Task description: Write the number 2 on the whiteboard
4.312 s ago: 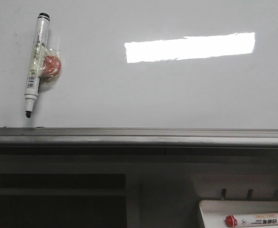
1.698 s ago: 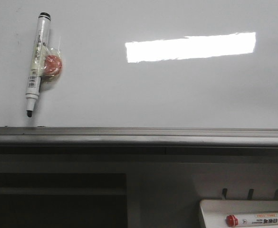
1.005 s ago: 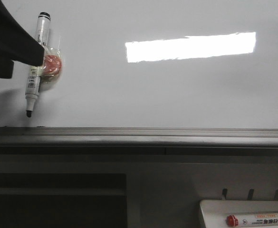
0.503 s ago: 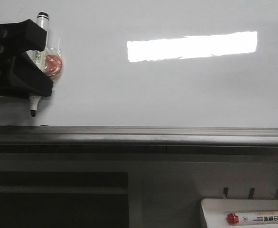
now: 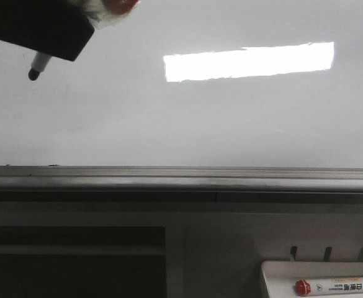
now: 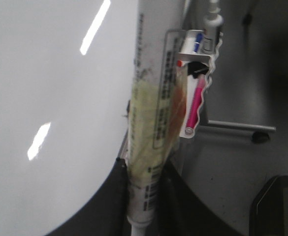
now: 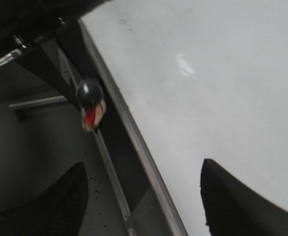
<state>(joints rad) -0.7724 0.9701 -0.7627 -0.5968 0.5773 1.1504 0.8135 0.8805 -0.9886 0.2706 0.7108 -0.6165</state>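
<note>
One marker [image 5: 37, 66] higher; whiteboard [image 5: 231, 124] blank.

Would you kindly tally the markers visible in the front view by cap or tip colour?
Black-tipped marker, held in the left gripper: 1
Red-capped marker, lying in the tray: 1
Total: 2
</note>
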